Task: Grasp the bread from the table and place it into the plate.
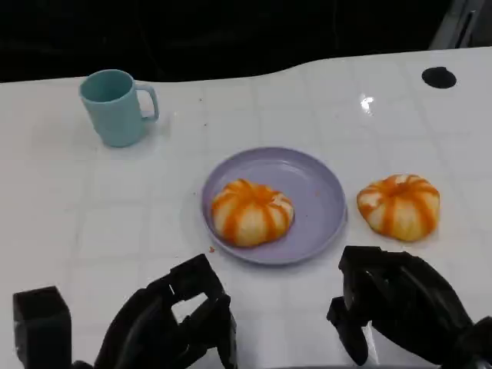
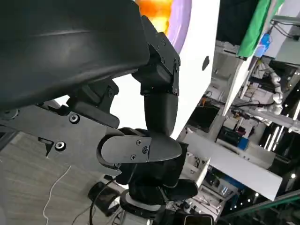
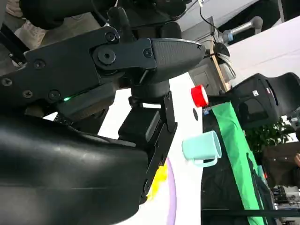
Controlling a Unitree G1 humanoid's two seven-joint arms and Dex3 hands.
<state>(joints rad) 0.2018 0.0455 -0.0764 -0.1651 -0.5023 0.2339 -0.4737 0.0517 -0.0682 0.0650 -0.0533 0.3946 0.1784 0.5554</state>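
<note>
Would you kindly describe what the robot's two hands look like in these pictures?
The left hand and the right hand are black throughout, built of blocky, hard-edged finger segments. Wrist views show glossy rounded shells, matte plates with visible screws, and a small green light by the right hand.

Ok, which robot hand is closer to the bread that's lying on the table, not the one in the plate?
Right. The right robot hand sits just below the bread on the table; the left robot hand is well off to its left, below the plate.
</note>
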